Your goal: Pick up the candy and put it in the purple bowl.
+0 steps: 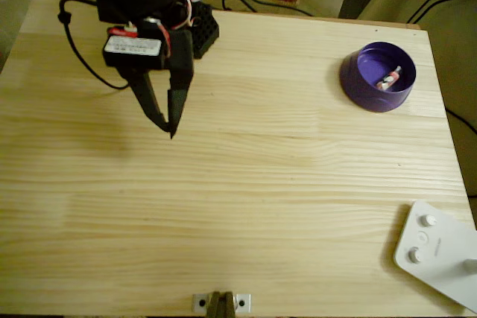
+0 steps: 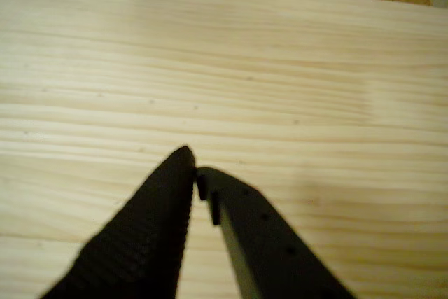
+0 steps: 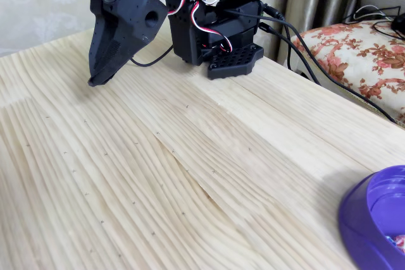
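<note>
The purple bowl [image 1: 377, 77] stands at the table's far right in the overhead view, and its near edge [image 3: 373, 222] shows at the bottom right of the fixed view. The candy [image 1: 389, 78] lies inside it, pinkish and white; a bit of it [image 3: 397, 240] peeks over the rim in the fixed view. My black gripper [image 1: 170, 129] hangs over the upper left part of the table, far from the bowl. It is shut with nothing between the fingers, tips touching [image 2: 194, 168] above bare wood. In the fixed view the gripper [image 3: 96, 81] points down at the back left.
A white device with round knobs [image 1: 434, 249] lies at the bottom right corner. The arm's black base [image 3: 218, 36] and cables sit at the table's back edge. A small metal bracket [image 1: 220, 303] is fixed at the front edge. Bare wood lies between gripper and bowl.
</note>
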